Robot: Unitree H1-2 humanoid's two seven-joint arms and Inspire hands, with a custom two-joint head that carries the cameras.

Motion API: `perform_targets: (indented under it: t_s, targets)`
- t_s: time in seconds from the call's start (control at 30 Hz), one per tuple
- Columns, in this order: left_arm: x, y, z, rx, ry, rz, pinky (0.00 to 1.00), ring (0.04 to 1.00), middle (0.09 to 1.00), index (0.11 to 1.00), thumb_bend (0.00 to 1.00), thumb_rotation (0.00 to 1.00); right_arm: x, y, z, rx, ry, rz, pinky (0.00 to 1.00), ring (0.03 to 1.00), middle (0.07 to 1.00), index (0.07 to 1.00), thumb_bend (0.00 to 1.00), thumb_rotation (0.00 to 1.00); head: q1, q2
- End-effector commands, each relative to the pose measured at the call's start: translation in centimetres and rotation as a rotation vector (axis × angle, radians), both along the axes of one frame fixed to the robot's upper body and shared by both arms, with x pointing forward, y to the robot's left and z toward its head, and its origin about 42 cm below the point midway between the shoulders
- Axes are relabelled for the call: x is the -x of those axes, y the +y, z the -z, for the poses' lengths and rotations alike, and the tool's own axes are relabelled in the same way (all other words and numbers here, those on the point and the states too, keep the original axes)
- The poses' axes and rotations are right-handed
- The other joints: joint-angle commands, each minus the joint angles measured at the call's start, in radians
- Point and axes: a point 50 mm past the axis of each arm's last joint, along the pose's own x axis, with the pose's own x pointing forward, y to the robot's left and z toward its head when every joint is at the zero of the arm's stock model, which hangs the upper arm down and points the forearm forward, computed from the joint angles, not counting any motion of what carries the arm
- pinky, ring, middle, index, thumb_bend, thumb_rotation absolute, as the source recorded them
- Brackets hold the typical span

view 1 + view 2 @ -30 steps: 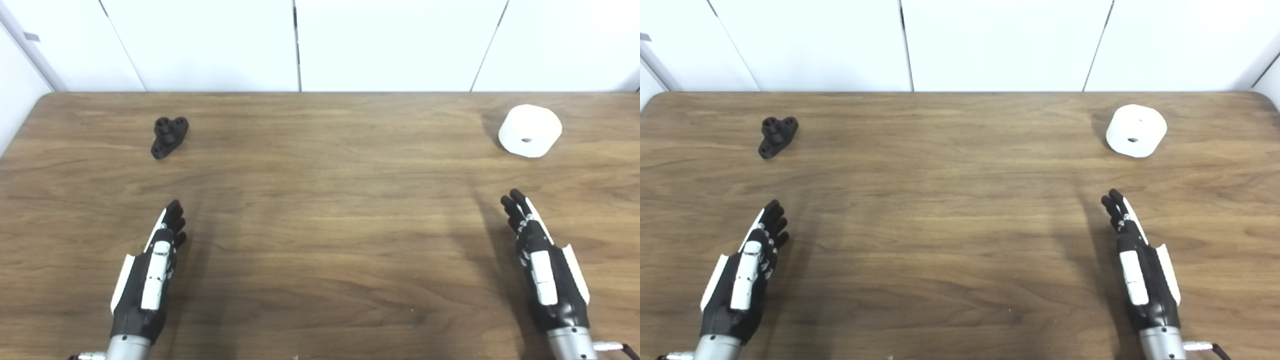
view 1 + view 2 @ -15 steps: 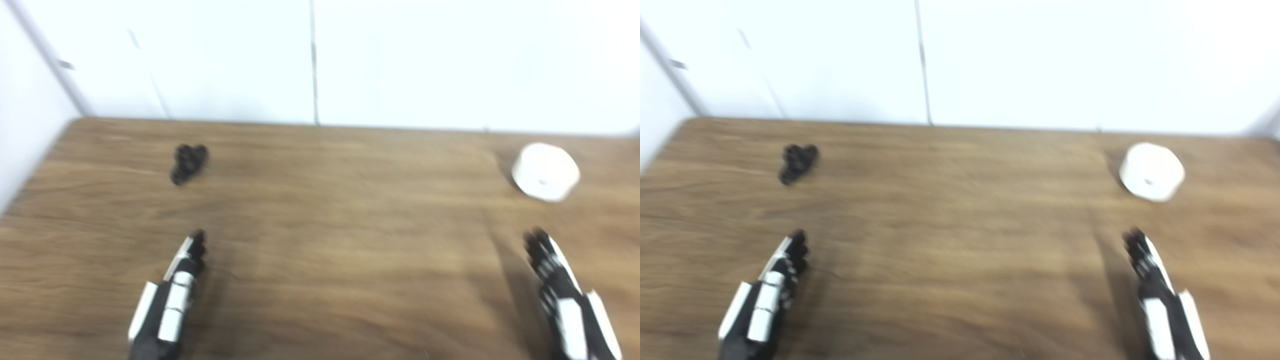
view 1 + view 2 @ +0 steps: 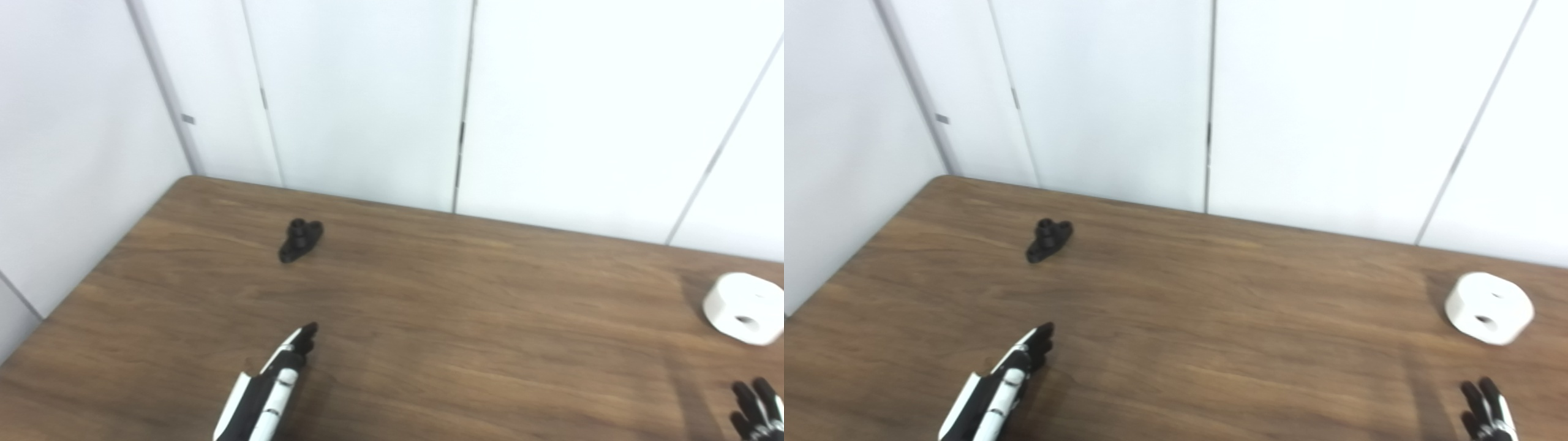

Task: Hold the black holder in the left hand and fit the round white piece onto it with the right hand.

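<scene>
The small black holder (image 3: 300, 239) lies on the wooden table (image 3: 429, 318) at the far left, nothing touching it. The round white piece (image 3: 743, 307), with a small hole in its side, rests far to the right near the picture's edge. My left hand (image 3: 269, 392) comes in at the bottom, fingers stretched flat and holding nothing, well short of the holder. Only the fingertips of my right hand (image 3: 1488, 410) show at the bottom right corner, straight and apart, below the white piece.
White wall panels (image 3: 367, 98) rise behind the table's far edge and along its left side. The table's left corner (image 3: 184, 180) sits close to the holder.
The whole picture has shifted down and right, so the camera has tilted up and turned left. Both hands now sit lower in view; the holder and white piece lie where they were.
</scene>
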Motion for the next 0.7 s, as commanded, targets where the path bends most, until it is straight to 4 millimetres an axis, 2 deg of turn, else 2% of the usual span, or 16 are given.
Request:
perform_targets:
  t_s: [0.0, 0.13, 0.37, 0.43, 0.5, 0.53, 0.67]
  targets:
    - [-0.2, -0.6, -0.1, -0.001, -0.022, 0.008, 0.93, 0.941, 0.948, 0.92, 0.37, 0.85, 0.6, -1.1, 2.8, -0.01, 0.124, 0.031, 1.0, 1.0, 0.964, 0.994, 0.55, 1.0, 0.004, -0.004]
    - [-0.3, -0.8, 0.0, 0.001, -0.019, 0.004, 0.91, 0.933, 0.94, 0.912, 0.4, 0.83, 0.6, -1.3, 2.9, -0.012, 0.126, 0.029, 1.0, 1.0, 0.971, 1.0, 0.55, 1.0, 0.007, 0.002]
    - [-0.2, -0.9, -0.1, -0.004, -0.011, -0.006, 0.96, 0.961, 0.958, 0.937, 0.42, 0.81, 0.5, -1.5, 2.8, -0.008, 0.116, 0.027, 1.0, 1.0, 0.976, 1.0, 0.53, 1.0, -0.028, 0.017]
    - [-0.1, -0.9, -0.2, -0.006, -0.004, -0.029, 0.96, 0.961, 0.956, 0.938, 0.44, 0.75, 0.6, -1.5, 2.8, -0.008, 0.114, 0.026, 1.0, 1.0, 0.976, 1.0, 0.51, 1.0, -0.038, 0.021]
    - [0.0, -0.8, -0.3, -0.024, -0.009, -0.042, 0.94, 0.958, 0.961, 0.938, 0.45, 0.63, 0.7, -1.4, 2.8, -0.006, 0.117, 0.028, 1.0, 1.0, 0.973, 1.0, 0.5, 1.0, -0.046, 0.022]
    - [0.1, -0.8, -0.6, -0.057, -0.007, -0.056, 0.94, 0.958, 0.962, 0.938, 0.45, 0.61, 0.8, -1.4, 2.7, -0.01, 0.114, 0.028, 1.0, 1.0, 0.972, 1.0, 0.5, 1.0, -0.051, 0.028]
    - [0.2, -0.8, -1.9, -0.167, -0.015, -0.111, 0.85, 0.94, 0.963, 0.92, 0.54, 0.38, 0.9, -1.3, 2.7, -0.013, 0.103, 0.025, 1.0, 0.998, 0.968, 1.0, 0.47, 1.0, -0.052, 0.034]
